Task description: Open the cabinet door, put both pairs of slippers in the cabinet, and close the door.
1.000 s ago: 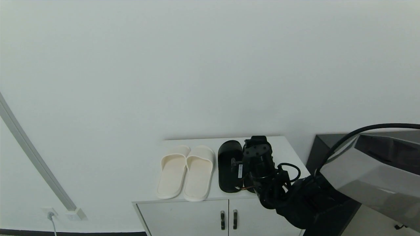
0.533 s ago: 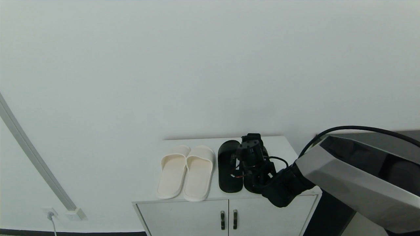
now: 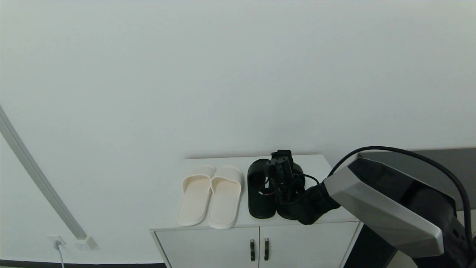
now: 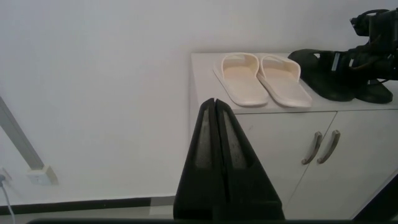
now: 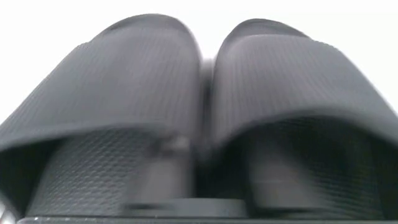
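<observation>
**shoe_bot_newbie:** where's everything relative to the cabinet (image 3: pixel 327 163) right now?

**r1_tinkerer:** Nearest first. The left gripper (image 4: pixel 214 115) hangs out in front of the cabinet, pinched fully together with nothing in it. The cabinet's two doors (image 3: pixel 208 247) are both closed, with the handles (image 3: pixel 252 249) side by side at the middle. On top, the cream slippers (image 3: pixel 210 195) sit toward the cabinet's left, with the black slippers (image 3: pixel 260 190) just beside them, heels at the front edge. The right gripper (image 3: pixel 281 175) is down on the black pair, about half open, but I can't tell whether it's got them.

**shoe_bot_newbie:** tricky to grab?

**r1_tinkerer:** My guess is they're light, bendy foam with textured straps, so not slippery. I'd pinch the two inner sides together, near the straps.
</observation>
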Robot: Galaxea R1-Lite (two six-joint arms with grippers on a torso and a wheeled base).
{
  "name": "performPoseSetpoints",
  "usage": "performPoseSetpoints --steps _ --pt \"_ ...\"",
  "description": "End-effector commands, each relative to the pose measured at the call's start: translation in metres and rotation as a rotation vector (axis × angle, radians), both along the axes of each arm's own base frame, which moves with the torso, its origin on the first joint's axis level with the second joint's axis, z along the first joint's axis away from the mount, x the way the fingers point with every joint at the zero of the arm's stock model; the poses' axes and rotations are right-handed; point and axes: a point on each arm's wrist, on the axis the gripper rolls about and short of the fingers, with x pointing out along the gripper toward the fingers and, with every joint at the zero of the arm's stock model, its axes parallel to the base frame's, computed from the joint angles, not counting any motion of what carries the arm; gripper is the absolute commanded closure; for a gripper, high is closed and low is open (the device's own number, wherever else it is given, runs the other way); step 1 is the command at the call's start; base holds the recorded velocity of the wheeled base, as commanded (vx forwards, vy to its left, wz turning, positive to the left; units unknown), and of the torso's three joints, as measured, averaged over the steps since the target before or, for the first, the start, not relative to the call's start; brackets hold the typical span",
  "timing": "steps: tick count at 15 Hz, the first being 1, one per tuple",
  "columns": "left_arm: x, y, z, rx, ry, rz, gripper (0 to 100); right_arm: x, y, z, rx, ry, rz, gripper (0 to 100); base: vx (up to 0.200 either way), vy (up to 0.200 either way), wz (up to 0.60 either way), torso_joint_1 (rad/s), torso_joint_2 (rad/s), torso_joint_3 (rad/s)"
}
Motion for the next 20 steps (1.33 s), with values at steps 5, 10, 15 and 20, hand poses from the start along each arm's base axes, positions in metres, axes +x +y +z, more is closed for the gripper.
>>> performPoseSetpoints --steps 5,10,15,20 --pt "0.0 0.0 0.0 -0.002 0.001 0.001 100 -0.013 -0.007 0.029 0.005 -0.032 -0.025 100 0.0 0.0 0.0 0.0 0.0 0.0" --pt "0.0 0.0 0.0 -0.001 0.001 0.001 100 -0.097 -0.047 0.108 0.04 -0.074 0.263 100 0.0 0.0 0.0 0.0 0.0 0.0" --pt "0.0 0.0 0.0 -0.002 -0.001 0.001 100 -0.181 -0.101 0.128 0.064 -0.021 0.615 100 0.0 0.0 0.0 0.0 0.0 0.0" --pt "0.0 0.0 0.0 -0.002 -0.001 0.001 100 -0.207 -0.103 0.122 0.068 0.049 0.784 100 0.0 0.0 0.0 0.0 0.0 0.0"
